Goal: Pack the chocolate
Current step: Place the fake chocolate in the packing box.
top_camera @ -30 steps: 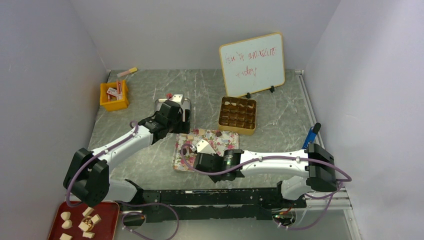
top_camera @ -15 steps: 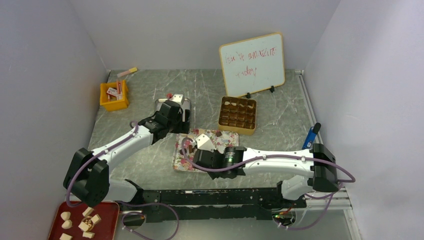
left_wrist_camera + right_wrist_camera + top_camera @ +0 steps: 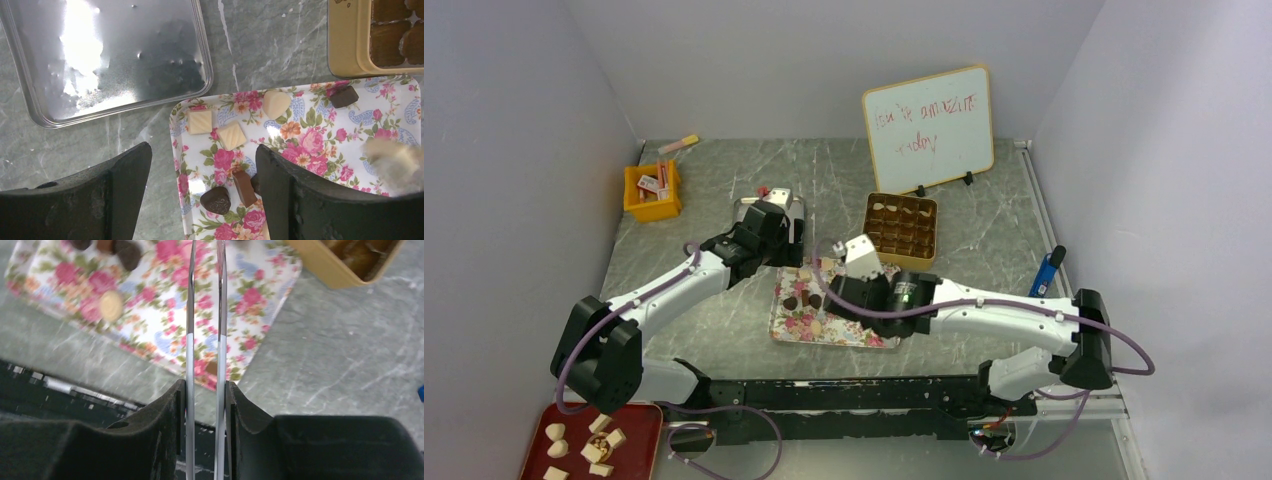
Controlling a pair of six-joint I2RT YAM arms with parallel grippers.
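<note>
The left gripper [image 3: 202, 147] hung above the far left corner of the floral tray [image 3: 320, 115]. Its two thick, matte black fingers [image 3: 125, 190] were spread wide with nothing between them. The tray was a glossy rectangle with rounded corners, printed with pink roses and blue paisley on white, and the chocolate lay loose on it. There were two ridged cream squares [image 3: 200, 121] side by side, a smooth cream heart [image 3: 276, 103] and a dark squarish piece [image 3: 344, 96] towards the far right corner. A dark heart [image 3: 216, 200] sat just beside a short brown bar [image 3: 244, 187], and a flat tan disc [image 3: 110, 303] lay nearer the front. Beyond the tray's left end lay a shallow brushed-metal lid [image 3: 100, 60], bright with glare. Beyond its right end stood a gold tin [image 3: 350, 45], split inside into a grid of brown cells. Everything rested on a grey-green marbled tabletop [image 3: 260, 45]. The right gripper [image 3: 205, 250] was above the tray, its two thin, flat steel blades parallel with only a narrow slit between them. The blade tips ran off the top of the wrist view, and from overhead the arm hid them. I could not tell whether they pinched anything.
</note>
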